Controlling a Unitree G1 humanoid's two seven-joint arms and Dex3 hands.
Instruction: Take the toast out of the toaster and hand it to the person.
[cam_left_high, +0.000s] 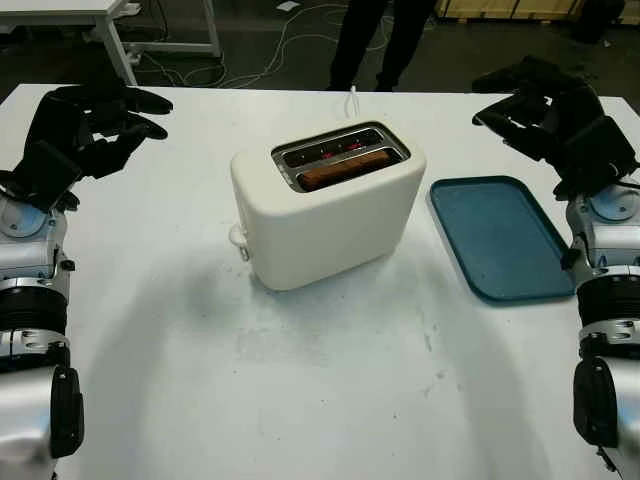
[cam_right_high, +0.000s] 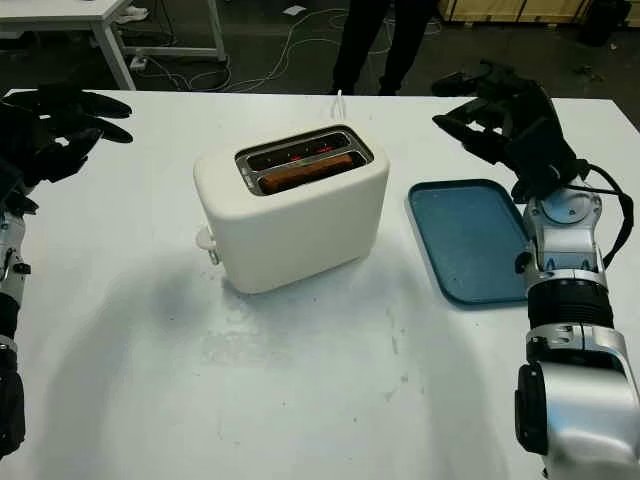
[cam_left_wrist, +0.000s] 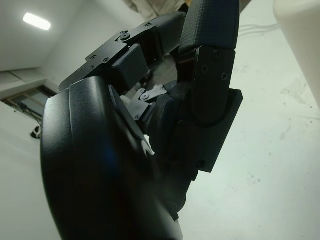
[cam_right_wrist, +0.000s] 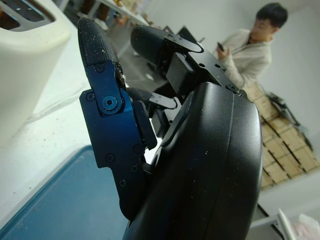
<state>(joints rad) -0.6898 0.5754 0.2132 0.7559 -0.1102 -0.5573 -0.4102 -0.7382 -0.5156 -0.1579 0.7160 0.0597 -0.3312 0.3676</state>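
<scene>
1. We see the toast (cam_left_high: 345, 168) still seated in the near slot of the cream toaster (cam_left_high: 325, 215) at the middle of the white table (cam_left_high: 300, 390); nothing has been lifted yet, by our reading.
2. Our left hand (cam_left_high: 95, 125) hovers far left, our right hand (cam_right_high: 500, 110) far right above the blue tray (cam_right_high: 465, 240), both released and holding nothing.
3. A person (cam_right_high: 385, 40) stands beyond the far edge, cables (cam_left_high: 290, 40) trailing over a dark floor.

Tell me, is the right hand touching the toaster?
Apart. In the left eye view, the right hand hangs above the tray's far end, with bare table between it and the toaster.
</scene>
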